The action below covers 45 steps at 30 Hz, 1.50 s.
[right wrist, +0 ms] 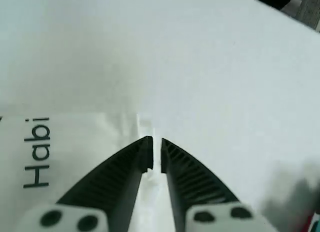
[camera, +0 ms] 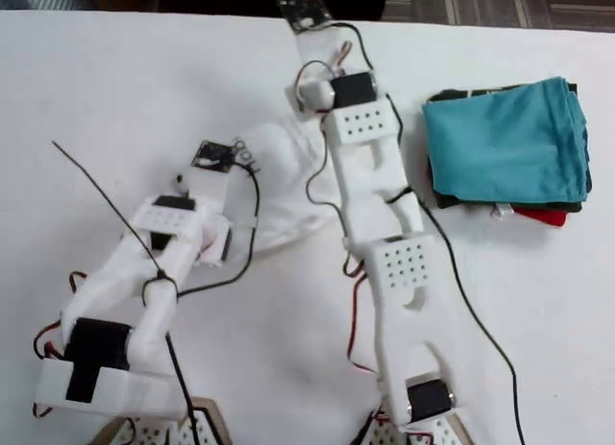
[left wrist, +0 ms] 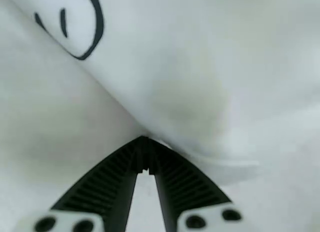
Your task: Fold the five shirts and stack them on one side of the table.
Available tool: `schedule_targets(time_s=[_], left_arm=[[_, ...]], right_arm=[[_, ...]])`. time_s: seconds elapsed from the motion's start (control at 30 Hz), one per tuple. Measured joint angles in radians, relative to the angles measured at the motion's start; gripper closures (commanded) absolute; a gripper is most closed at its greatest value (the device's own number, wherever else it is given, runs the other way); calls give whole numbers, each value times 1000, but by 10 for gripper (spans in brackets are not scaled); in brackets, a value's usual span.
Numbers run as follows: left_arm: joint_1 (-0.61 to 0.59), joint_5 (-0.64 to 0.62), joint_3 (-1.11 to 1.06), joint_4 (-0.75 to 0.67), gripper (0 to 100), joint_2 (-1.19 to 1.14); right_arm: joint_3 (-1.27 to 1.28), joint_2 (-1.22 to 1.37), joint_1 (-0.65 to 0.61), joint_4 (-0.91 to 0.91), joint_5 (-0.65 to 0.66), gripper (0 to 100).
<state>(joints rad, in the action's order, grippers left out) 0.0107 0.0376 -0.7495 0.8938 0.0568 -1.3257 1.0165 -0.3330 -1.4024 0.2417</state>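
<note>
1. The white shirt (camera: 283, 181) lies in the middle of the table (camera: 115, 80), between the two arms. It looks bunched up and is not folded flat yet.
2. The left gripper (left wrist: 144, 142) is squeezed together on one edge of the white shirt.
3. The right gripper (right wrist: 156, 144) is squeezed on another edge. A bit of cloth sits between its jaws.
4. The stack (camera: 504, 142) of folded shirts sits on the right arm's side of the table, well apart from the white shirt. The teal shirt (camera: 509, 128) is on top, and black and red cloth peek out under it.
5. I think the job right now is to fold the white shirt.
6. To do it well, both grippers should lift together and stay level, so the cloth hangs smooth.
7. They should pull gently, just enough to take out the wrinkles, and not tug against each other.
8. They should lay the held edge neatly over the far edge.
9. They should let go only when the cloth rests on the table.
</note>
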Motion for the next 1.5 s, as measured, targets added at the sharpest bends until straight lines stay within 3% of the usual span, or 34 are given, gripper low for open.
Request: schedule_targets(time_s=[0.07, 0.2, 0.3, 0.5, 0.9, 1.2, 1.27, 1.37, 1.43, 1.5], left_arm=[[17, -2, 46, 68, 973, 5], [69, 0, 135, 232, 973, 95], [66, -2, 169, 279, 973, 196], [-54, 0, 180, 264, 973, 387], [-341, 0, 89, 239, 973, 408], [-402, 110, 87, 187, 973, 408], [-400, 115, 87, 186, 973, 408], [-400, 115, 87, 184, 973, 408], [-400, 115, 87, 184, 973, 408], [-400, 115, 87, 184, 973, 408]], right_arm=[[0, 0, 8, -63, 0, 785], [0, 0, 18, -170, 0, 821], [0, 0, 17, -235, 0, 793], [-2, 0, 9, -307, -94, 629], [-9, 167, -69, -296, -146, 666], [-34, 236, -80, -328, -172, 671], [-34, 239, -89, -328, -167, 741], [-34, 239, -104, -331, -112, 997], [-34, 239, -112, -334, -68, 946], [-35, 239, -114, -334, -48, 986]])
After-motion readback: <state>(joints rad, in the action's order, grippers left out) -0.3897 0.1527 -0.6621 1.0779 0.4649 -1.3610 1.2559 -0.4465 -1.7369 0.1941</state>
